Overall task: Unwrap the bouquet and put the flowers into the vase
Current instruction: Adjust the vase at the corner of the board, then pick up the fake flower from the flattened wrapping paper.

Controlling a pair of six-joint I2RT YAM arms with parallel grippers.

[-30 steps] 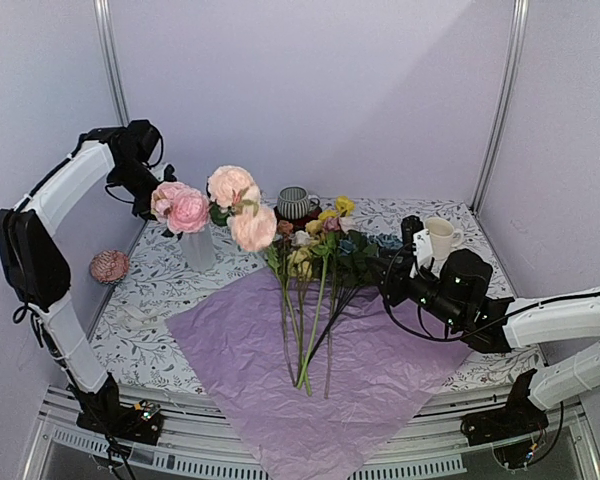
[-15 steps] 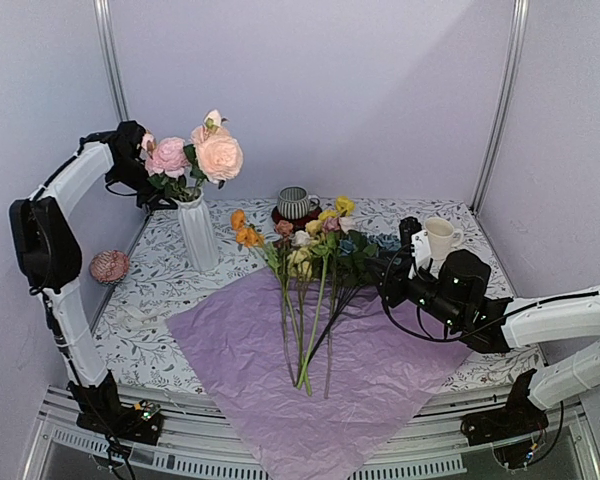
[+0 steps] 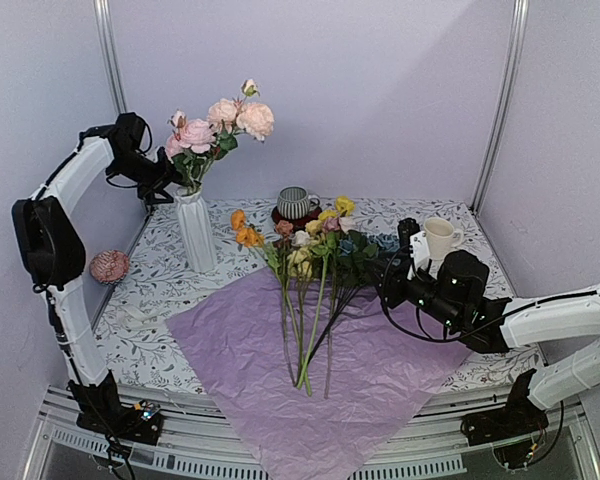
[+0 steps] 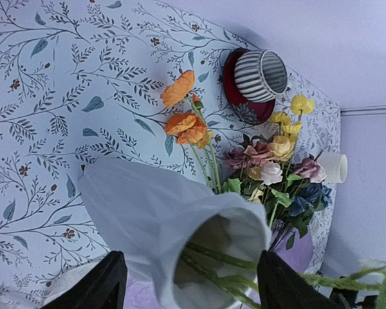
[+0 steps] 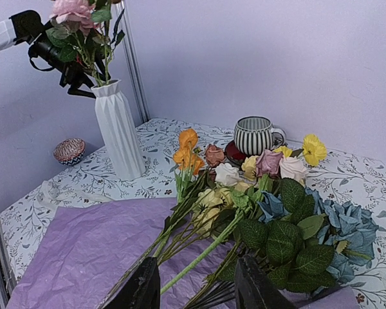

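- Several pink roses [image 3: 225, 125] stand upright in the white vase [image 3: 197, 235] at the back left of the table [image 3: 150, 290], with their stems down its neck.
- Left tool [image 3: 168, 182] hangs at the rim. Its fingers are spread wide either side of the mouth and grip nothing.
- To my eye the step in hand is the letting go. The tool should draw back slowly and clear of the leaves, since that tall slim vase looks easy to tip.
- Remaining flowers [image 3: 315, 260] lie fanned out on the flattened lilac paper [image 3: 280, 370] mid-table, well apart from the vase.
- Right tool [image 5: 194, 288] is held above the table beside their heads, fingers part-way apart with a green stem running between them. I cannot tell whether it grips.
- One second ago the roses hung tilted and low in front of the vase. Now they are seated and released, while the right arm has not moved.
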